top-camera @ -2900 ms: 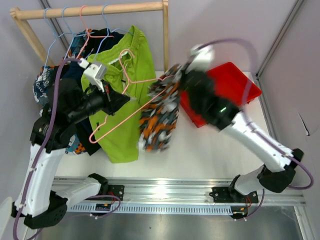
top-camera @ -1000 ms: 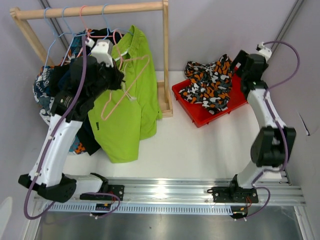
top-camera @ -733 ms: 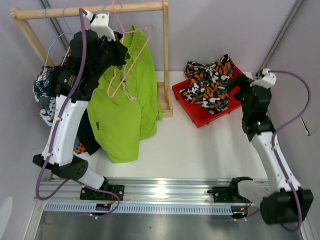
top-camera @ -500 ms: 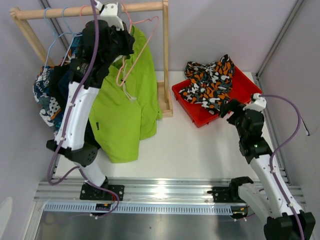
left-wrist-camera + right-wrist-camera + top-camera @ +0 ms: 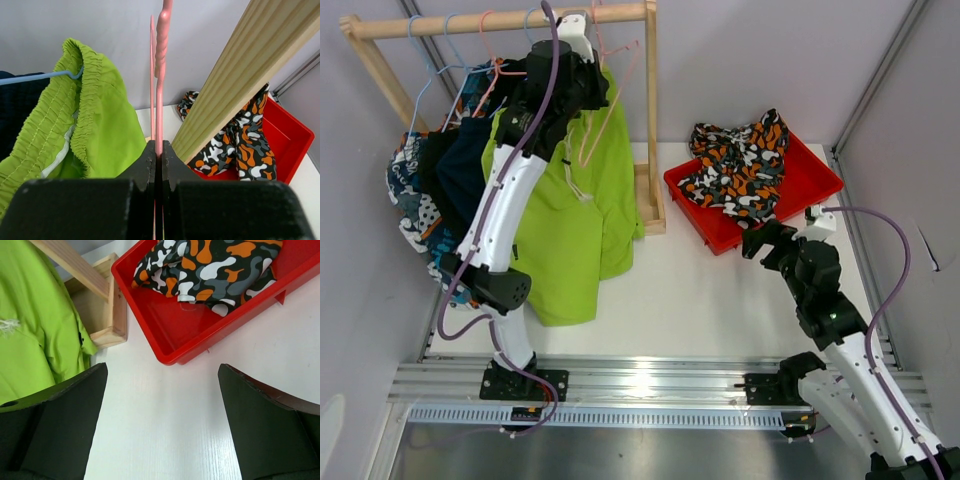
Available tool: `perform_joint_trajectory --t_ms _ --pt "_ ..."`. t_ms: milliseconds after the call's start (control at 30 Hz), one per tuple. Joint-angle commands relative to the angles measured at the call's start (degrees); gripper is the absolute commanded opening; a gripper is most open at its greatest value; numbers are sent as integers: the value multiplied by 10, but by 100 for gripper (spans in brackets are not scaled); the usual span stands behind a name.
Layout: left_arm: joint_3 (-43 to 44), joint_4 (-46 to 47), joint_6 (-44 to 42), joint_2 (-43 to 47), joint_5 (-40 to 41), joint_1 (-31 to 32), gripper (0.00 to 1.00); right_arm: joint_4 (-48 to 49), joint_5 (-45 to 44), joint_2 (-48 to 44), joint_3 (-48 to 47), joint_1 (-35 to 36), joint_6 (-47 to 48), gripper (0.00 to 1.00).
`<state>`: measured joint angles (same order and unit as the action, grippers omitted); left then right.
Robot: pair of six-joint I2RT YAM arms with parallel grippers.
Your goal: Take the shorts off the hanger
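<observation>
My left gripper [image 5: 592, 92] is raised to the wooden rail [image 5: 500, 20] and shut on the wire of a bare pink hanger [image 5: 618, 85]. In the left wrist view the jaws [image 5: 159, 145] pinch that pink hanger [image 5: 160, 75] right beside the rail [image 5: 240, 75]. Lime green shorts [image 5: 570, 220] hang below on a blue hanger [image 5: 45, 76]. Dark navy shorts [image 5: 470, 170] and blue patterned shorts [image 5: 410, 200] hang further left. Camouflage shorts [image 5: 740, 165] lie in the red bin [image 5: 815, 185]. My right gripper [image 5: 755, 243] is open over the table in front of the bin, holding nothing [image 5: 161, 367].
The rack's wooden upright and foot [image 5: 651, 190] stand between the green shorts and the bin [image 5: 200, 335]. More blue and pink hangers [image 5: 450, 45] hook over the rail at the left. White table [image 5: 720, 300] lies under the right gripper.
The left arm carried the bare pink hanger back and slightly right to the rail. The right arm drew back from the bin toward the near edge, now open, leaving the camouflage shorts in it.
</observation>
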<state>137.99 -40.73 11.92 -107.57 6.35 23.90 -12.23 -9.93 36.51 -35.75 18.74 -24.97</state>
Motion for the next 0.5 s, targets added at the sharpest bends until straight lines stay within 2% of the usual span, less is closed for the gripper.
perform_joint_trajectory --t_ms 0,33,100,133,233,333,467 --pt "31 21 0 29 6 2 0 -3 -12 -11 5 17 -17 99" --pt "27 15 -1 33 1 2 8 -3 -14 -11 6 21 -17 99" --pt "18 9 1 54 -12 2 31 -3 -19 -13 5 34 -17 99" --pt "9 6 1 65 -17 2 57 -4 -22 -12 5 38 -17 100" --pt "-16 0 -15 115 -5 2 79 -15 -36 -16 3 53 -20 99" --pt "-54 -4 -45 170 34 -3 92 -24 -44 -28 2 65 -21 99" --pt "-67 -24 -68 213 40 -32 96 -33 -47 -39 2 73 -21 99"
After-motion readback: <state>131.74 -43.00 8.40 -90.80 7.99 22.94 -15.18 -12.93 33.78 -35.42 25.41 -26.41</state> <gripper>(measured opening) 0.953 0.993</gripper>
